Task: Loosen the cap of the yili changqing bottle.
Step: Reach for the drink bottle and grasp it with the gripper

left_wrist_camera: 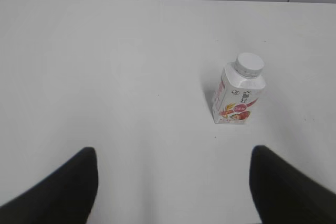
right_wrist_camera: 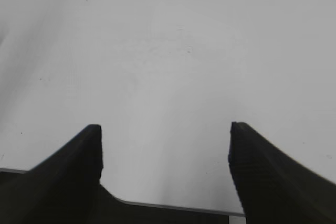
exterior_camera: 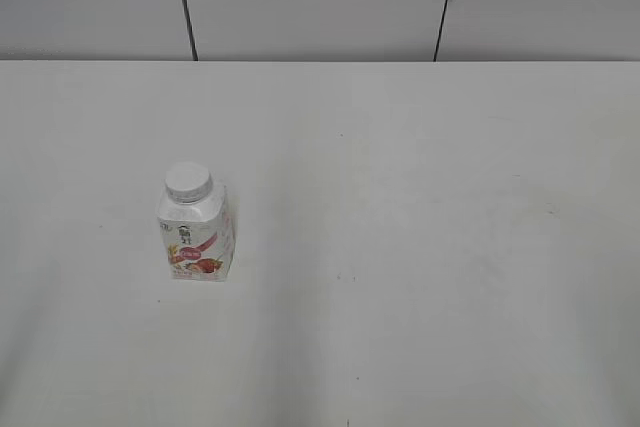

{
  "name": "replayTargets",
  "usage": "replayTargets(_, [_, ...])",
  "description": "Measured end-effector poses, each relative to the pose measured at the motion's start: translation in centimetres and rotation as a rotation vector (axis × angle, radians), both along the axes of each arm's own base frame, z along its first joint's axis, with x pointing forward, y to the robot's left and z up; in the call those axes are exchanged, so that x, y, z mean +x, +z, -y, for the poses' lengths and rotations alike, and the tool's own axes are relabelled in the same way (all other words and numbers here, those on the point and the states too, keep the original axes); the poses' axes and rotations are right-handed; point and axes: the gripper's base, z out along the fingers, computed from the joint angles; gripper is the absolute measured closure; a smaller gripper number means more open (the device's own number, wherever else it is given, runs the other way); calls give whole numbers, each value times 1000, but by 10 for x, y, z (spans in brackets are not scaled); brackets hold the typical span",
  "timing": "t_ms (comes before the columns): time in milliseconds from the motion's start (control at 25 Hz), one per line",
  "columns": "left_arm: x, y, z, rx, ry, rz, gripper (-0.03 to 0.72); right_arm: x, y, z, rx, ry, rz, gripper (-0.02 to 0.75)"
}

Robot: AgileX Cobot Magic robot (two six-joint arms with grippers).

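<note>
Yili changqing bottle (exterior_camera: 195, 237) upright w/ cap (exterior_camera: 188, 182) on, label text unreadable; both jaws released.

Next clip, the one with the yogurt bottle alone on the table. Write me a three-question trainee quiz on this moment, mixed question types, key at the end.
1. True or false: the cap is seated on the yili changqing bottle.
2. Multiple choice: in the exterior view the bottle stands (A) left of the middle, (B) dead centre, (C) at the far right edge.
3. Short answer: which wrist view shows the bottle, and how do the left gripper and right gripper stand?

Key
1. True.
2. A.
3. The left wrist view. Both grippers have their fingers spread wide, holding nothing; the right one faces only bare white table.
</note>
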Motion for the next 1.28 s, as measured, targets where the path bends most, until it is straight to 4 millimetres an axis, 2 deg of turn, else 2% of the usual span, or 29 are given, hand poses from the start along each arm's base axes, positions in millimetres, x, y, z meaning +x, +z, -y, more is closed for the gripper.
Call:
replayTargets(800, [0, 1, -1, 10, 8, 7, 144, 1, -2, 0, 1, 1, -6, 152])
replayTargets(1040, [7, 17, -7, 65, 53, 144, 144, 1, -2, 0, 1, 1, -6, 152])
replayTargets(1280, [25, 34, -12, 147, 91, 362, 144, 1, -2, 0, 1, 1, -6, 152])
